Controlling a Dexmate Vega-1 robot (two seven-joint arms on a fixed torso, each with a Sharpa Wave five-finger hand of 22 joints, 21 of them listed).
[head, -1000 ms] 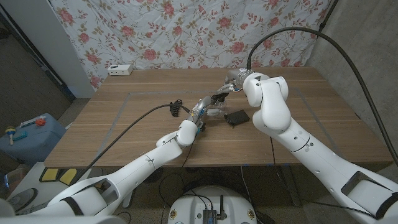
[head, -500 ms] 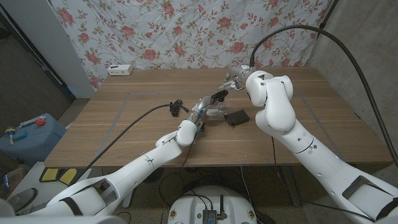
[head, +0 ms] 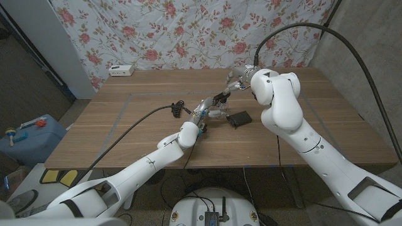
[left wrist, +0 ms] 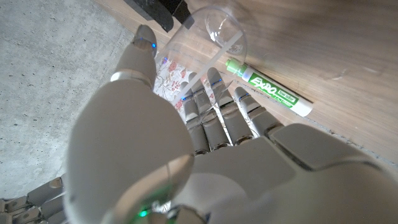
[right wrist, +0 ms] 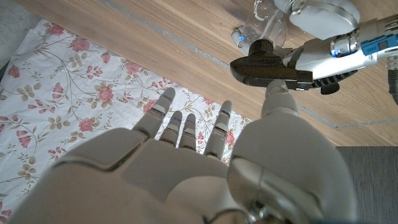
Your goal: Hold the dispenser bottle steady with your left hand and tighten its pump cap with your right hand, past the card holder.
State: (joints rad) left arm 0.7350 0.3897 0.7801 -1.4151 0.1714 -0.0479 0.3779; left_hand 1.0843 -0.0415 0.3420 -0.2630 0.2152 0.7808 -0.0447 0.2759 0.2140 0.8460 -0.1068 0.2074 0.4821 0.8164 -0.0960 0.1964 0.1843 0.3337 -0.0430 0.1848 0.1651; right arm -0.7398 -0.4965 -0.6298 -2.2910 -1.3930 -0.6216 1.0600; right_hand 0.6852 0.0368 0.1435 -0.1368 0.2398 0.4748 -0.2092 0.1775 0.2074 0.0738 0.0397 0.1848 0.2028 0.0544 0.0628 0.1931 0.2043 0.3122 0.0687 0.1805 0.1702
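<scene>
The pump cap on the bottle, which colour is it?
Black. The pump cap shows best in the right wrist view.

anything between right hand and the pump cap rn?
Nothing visible. In the right wrist view the right hand is open with its thumb tip at the black pump cap, with no table showing between. The left hand is at the clear bottle below. The card holder lies off to the side.

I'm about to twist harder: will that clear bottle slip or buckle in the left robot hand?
The bottle looks clear and empty, so it is probably light and apt to turn with the pump cap. Its thin-looking, smooth wall may flex or slip under the left robot hand.
</scene>
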